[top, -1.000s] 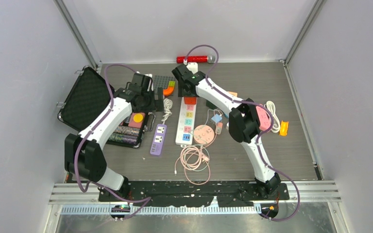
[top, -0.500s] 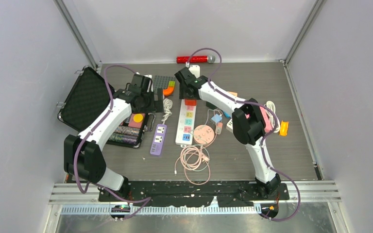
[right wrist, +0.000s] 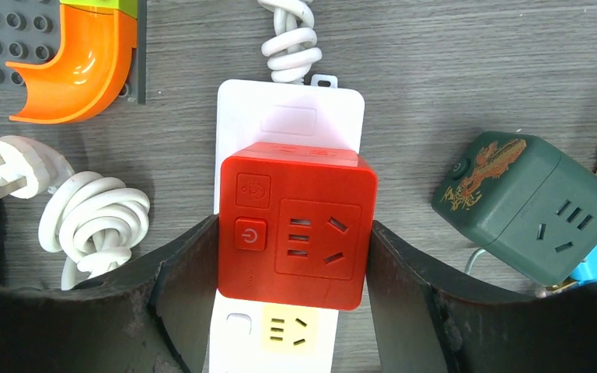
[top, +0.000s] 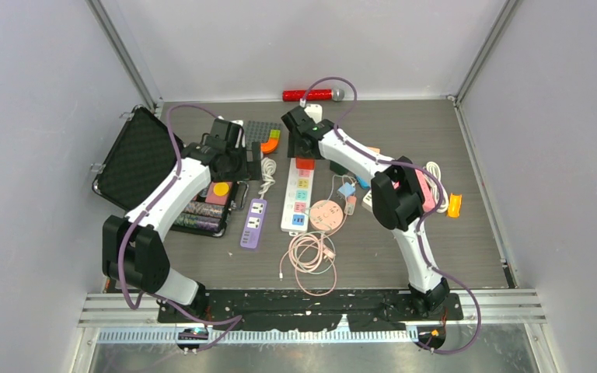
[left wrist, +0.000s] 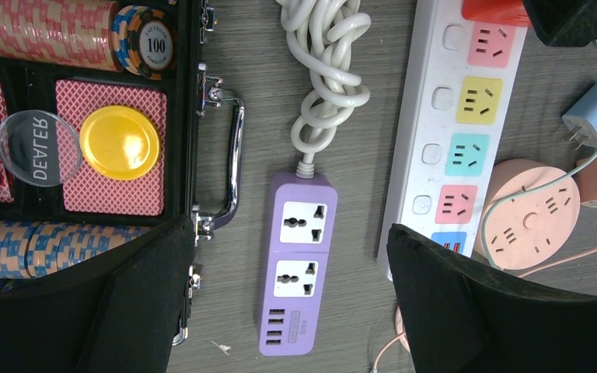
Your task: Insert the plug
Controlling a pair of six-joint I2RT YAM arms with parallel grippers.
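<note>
White arms (top: pixel 172 190), black joints, purple cables; left claw (left wrist: pixel 289 229), right claw (right wrist: pixel 291 225) black.

Over the last second the right arm (top: pixel 354 151) has settled lower. Its black elbow joint (top: pixel 395 203) has slid toward the right and nearer the base. It now covers more of the pink item (top: pixel 427 194) behind it and has uncovered a white item (top: pixel 368 200) near the round pink socket (top: pixel 326 214). The right gripper (right wrist: pixel 291 225) has dropped slightly onto the red cube plug (right wrist: pixel 295 225), its jaws holding the same width against the cube's 2 sides.
</note>
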